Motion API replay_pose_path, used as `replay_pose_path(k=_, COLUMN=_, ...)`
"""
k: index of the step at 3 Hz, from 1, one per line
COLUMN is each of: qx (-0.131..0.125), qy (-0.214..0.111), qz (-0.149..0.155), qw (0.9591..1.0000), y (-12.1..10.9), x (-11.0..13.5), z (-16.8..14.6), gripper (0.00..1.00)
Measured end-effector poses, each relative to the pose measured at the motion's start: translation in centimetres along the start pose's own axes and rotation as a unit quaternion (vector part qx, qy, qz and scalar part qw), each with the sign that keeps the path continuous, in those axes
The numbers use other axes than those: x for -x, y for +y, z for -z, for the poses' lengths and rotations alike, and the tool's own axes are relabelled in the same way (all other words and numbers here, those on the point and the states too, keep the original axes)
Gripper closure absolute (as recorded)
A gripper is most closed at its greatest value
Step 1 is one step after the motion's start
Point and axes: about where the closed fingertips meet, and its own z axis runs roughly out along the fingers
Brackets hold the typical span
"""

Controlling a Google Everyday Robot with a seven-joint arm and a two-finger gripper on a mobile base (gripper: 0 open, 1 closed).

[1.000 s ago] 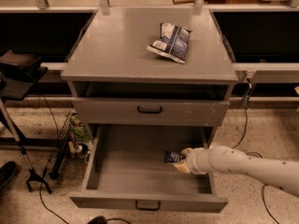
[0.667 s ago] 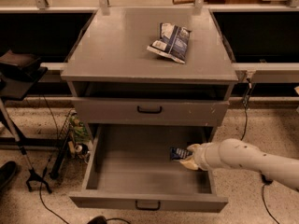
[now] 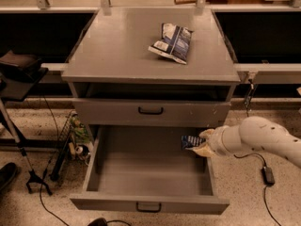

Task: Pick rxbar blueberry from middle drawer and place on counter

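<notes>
Up and toward 1 o'clock is where the gripper (image 3: 200,142) has gone since a second ago, and the bar (image 3: 189,141) has travelled with it. Both sat lower over the drawer floor before. Now they hang at the 3 o'clock side of the open drawer (image 3: 146,204), close to its right wall and just under the front of the upper drawer (image 3: 150,111). The arm reaches in from 3 o'clock, over the drawer's right wall.

The two pale fingers look pinched onto the bar's right end, one above and one below. The dark blue wrapper sticks out toward 9 o'clock. I judge the bar lifted clear of the floor, though the angle makes that hard to confirm.

The counter (image 3: 122,46) lies at 12 o'clock from the bar. A crinkled bag (image 3: 172,42) rests on it at about 1 o'clock, well apart from the gripper.

Risks, as I judge them:
- The hold is on one end only, so the slick wrapper could pivot or slide out on a quick swing.
- A straight rise would bring the bar or fingers against the upper drawer's front, so the gripper likely needs to back out toward 6 o'clock first.
- The arm is near the right wall and could bump it.
- Setting down at 1 o'clock could land the bar on the bag.
</notes>
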Motion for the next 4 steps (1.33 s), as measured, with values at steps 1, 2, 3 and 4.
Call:
replay_pose_path(k=1, qx=-0.028, qy=0.015, qz=0.020, qw=0.9993, y=-2.7, x=2.5, z=5.5, gripper=1.00)
replay_pose_path(k=2, qx=-0.063, qy=0.033, qz=0.034, qw=0.9969, y=-5.7, x=5.5, z=12.0, gripper=1.00)
replay_pose_path(k=3, qx=-0.091, qy=0.046, qz=0.039, qw=0.9940, y=-8.5, x=8.2, z=18.0, gripper=1.00)
replay_pose_path(k=4, qx=-0.108, qy=0.054, qz=0.049, qw=0.9914, y=-10.9, x=11.9, z=22.2, gripper=1.00)
